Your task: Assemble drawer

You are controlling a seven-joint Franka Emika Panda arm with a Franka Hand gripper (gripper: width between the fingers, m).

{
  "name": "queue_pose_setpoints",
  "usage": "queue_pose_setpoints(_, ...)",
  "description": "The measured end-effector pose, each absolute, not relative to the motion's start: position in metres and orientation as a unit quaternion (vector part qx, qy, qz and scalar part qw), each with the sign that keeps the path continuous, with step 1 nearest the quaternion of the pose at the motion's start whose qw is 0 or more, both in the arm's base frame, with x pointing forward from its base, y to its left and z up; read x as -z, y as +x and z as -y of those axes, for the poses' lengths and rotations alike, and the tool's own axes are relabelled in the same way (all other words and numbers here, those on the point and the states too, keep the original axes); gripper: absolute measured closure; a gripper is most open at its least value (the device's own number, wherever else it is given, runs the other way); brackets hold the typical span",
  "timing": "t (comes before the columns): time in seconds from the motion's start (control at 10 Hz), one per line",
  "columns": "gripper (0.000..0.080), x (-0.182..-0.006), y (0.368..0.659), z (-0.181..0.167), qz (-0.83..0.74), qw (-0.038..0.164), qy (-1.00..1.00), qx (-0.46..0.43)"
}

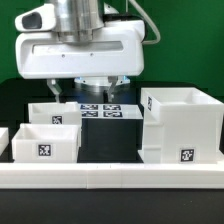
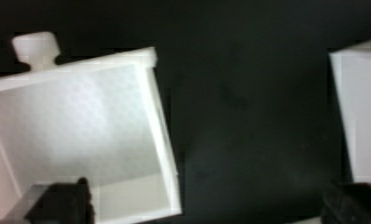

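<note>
Black tabletop (image 1: 110, 140), knobbed tray (image 2: 84, 130) open side up, long axis running from knob (image 2: 36, 45) toward wide-spread, empty hand (image 2: 205, 200)

The large cube-shaped shell (image 1: 180, 120) stands upright on the black desk (image 1: 110, 140) at the exterior view's right. It is white, open at the top, with a square tag low on its front face. Well apart from it, at that view's left, two small white trays lie open side up, the rear tray (image 1: 55, 112) just behind the front tray (image 1: 45, 143), each tagged. The wrist view shows one tray (image 2: 84, 130) with a round knob (image 2: 36, 45) on its end wall.
</note>
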State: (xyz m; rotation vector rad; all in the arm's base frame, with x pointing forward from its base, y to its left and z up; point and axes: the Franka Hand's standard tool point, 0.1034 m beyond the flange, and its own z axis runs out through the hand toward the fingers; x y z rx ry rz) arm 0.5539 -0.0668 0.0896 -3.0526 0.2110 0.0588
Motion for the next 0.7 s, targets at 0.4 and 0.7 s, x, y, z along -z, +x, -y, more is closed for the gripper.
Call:
queue_pose_setpoints(0.4,0.0150,-0.062,0.549,0.078,-0.031,0.034,-0.999,-0.021)
queue_pose_setpoints(0.7,0.0150,-0.047,0.546,0.082,-0.033,0.030,-0.999,-0.023)
